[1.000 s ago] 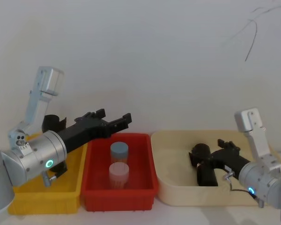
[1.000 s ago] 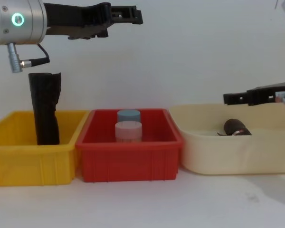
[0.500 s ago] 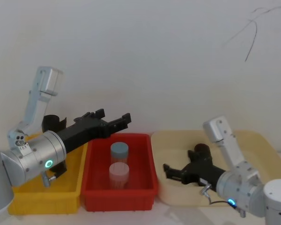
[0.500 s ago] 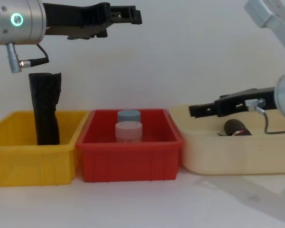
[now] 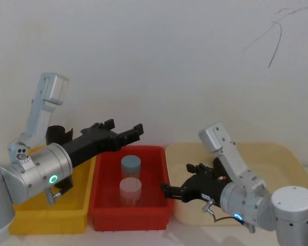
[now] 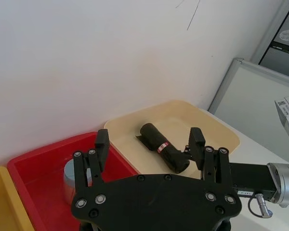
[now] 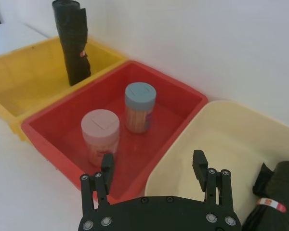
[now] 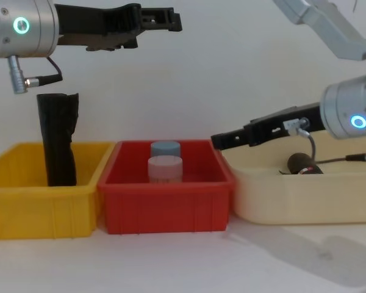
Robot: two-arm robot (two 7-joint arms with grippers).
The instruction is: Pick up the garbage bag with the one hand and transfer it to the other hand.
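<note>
Three open containers sit in a row on the white worktop. In the yellow plastic bin at the left stands the garbage bag, a tall black roll of crinkly plastic. It is upright toward the bin's far side, and its flared top is well above the rim. A small red mark shows on its side in the right wrist view.

Higher up and just to its right is the left hand, the long black two-finger one on the green-lit silver arm. It hovers over the left part of the red plastic bin, with its fingers spread wide and nothing between them.

Two round jars stand in the red bin: a pink-lidded one nearer and a blue-lidded one behind it.

The slim black right hand, on the blue-lit arm, reaches low over the red bin's right rim, also open and empty.

In the cream tray a second black roll with a red-and-white band lies on its side, untouched.

The bag looks light. It is probably firm at its wound core, while its outer film seems soft and slippery. A sideways grip across the body looks soundest, above the bin rim and below the loose top, which would likely just crush. That leaves free length for the right hand to take
</note>
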